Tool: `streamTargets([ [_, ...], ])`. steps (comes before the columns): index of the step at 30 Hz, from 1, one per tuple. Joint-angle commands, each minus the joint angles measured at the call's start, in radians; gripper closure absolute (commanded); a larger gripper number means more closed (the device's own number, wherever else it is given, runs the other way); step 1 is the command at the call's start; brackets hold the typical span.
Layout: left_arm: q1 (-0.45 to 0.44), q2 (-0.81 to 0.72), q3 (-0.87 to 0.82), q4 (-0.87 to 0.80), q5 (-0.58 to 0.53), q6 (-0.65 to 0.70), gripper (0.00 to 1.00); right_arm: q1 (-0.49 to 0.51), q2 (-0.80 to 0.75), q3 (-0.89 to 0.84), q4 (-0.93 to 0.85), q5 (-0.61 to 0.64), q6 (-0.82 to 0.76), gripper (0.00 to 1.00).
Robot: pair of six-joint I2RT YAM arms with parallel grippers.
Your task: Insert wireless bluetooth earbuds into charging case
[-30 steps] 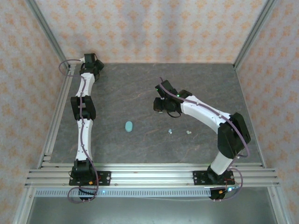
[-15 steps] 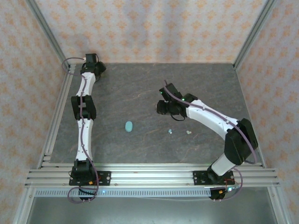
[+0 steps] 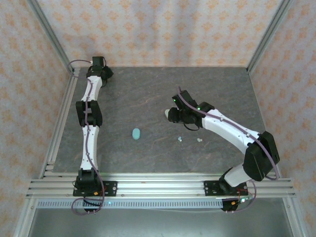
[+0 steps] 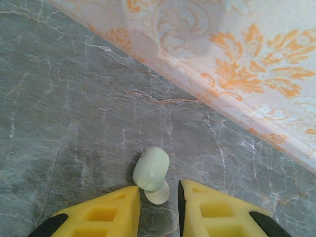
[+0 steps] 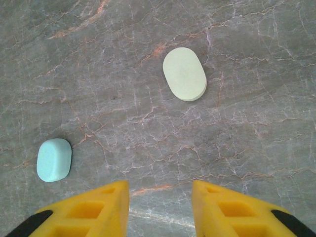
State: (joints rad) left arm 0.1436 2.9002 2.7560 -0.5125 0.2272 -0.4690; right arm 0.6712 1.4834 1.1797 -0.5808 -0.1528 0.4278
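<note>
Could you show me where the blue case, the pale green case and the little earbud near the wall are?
blue case [image 5: 54, 159]: right wrist view, middle of its top face.
pale green case [image 5: 184, 74]: right wrist view, middle of its top face.
earbud [image 4: 151, 169]: left wrist view, its rounded body.

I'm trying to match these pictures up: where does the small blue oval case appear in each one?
Top external: the blue oval plastic case lies mid-table, left of centre.
Right wrist: it sits at lower left.
Left wrist: aimed at the wall.
Shared landmark: grey veined tabletop.
</note>
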Motion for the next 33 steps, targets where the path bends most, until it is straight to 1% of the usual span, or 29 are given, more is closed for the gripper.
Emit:
streamTargets([
  [1, -0.007, -0.022, -0.028, -0.124, -0.032, 0.011, 0.75, -0.004, -0.011, -0.002, 0.006, 0.015, 0.014, 0.62],
  [8, 0.003, -0.009, -0.014, -0.096, -0.044, -0.02, 0.79, -0.004, 0.032, 0.033, 0.009, -0.004, 0.014, 0.62],
  [12, 0.009, -0.002, -0.009, -0.092, -0.036, -0.032, 0.86, -0.004, 0.028, 0.022, 0.009, -0.014, 0.028, 0.62],
  [18, 0.012, -0.019, -0.021, -0.135, -0.024, -0.001, 0.91, -0.004, 0.006, -0.008, 0.03, -0.017, 0.044, 0.62],
  [24, 0.013, -0.09, -0.136, -0.119, 0.017, 0.01, 1.0, -0.004, -0.05, -0.022, 0.018, -0.007, 0.047, 0.62],
  [28, 0.011, -0.169, -0.248, -0.097, 0.036, 0.019, 1.0, -0.004, -0.122, -0.066, 0.013, 0.015, 0.063, 0.62],
  [33, 0.007, -0.316, -0.416, -0.054, 0.047, 0.035, 1.0, -0.002, -0.206, -0.121, 0.023, 0.021, 0.092, 0.63],
])
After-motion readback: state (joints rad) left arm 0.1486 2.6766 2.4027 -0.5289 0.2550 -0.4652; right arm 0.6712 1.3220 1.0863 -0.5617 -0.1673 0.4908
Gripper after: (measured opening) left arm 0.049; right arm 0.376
